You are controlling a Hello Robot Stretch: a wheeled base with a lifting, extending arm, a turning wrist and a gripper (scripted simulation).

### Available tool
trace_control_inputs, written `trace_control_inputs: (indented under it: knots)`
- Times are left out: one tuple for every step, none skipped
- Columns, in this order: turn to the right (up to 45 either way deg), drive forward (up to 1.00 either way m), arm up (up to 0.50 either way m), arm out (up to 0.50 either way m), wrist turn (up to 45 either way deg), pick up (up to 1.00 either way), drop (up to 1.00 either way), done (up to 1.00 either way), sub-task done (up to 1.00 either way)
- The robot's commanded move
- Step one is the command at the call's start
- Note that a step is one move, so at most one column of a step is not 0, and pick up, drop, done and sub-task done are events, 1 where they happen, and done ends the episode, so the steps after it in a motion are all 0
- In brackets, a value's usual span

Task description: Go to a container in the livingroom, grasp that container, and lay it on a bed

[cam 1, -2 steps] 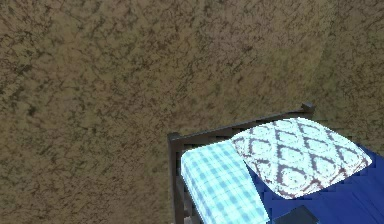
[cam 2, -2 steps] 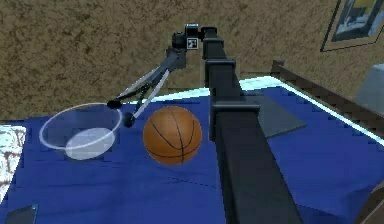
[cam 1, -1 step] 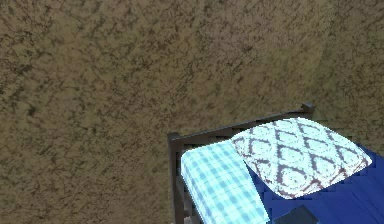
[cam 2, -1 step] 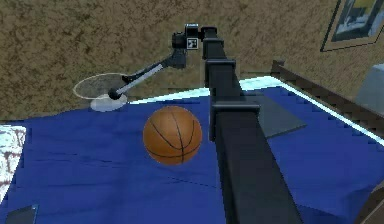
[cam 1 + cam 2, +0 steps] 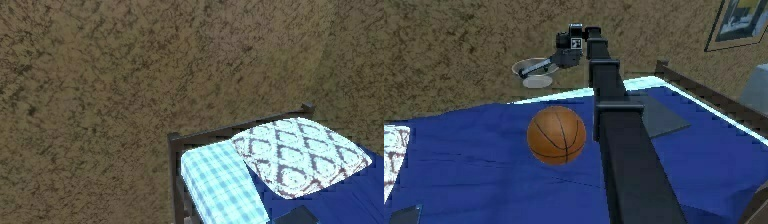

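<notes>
Tool (image 5: 552,60) holds a shallow pale bowl (image 5: 534,73), apparently by its rim, hanging clear beyond the bed's (image 5: 464,150) far edge. Judged light, rigid, perhaps slippery; the rim suits gripping. Basketball (image 5: 556,135) mid-bed.

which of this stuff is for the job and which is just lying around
For the job: pale bowl, claw, blue-covered bed.
Just lying about: basketball on the bed, patterned pillow, checked pillow, framed picture.
</notes>
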Motion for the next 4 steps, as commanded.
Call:
trace_control_inputs:
  knots:
    - [0.0, 0.00, 0.00, 0.00, 36.0, 0.00, 0.00, 0.00, 0.00]
    - [0.0, 0.00, -0.02, 0.00, 0.0, 0.00, 0.00, 0.00, 0.00]
    - [0.0, 0.00, -0.32, 0.00, 0.0, 0.00, 0.00, 0.00, 0.00]
    - [0.0, 0.00, 0.00, 0.00, 0.0, 0.00, 1.00, 0.00, 0.00]
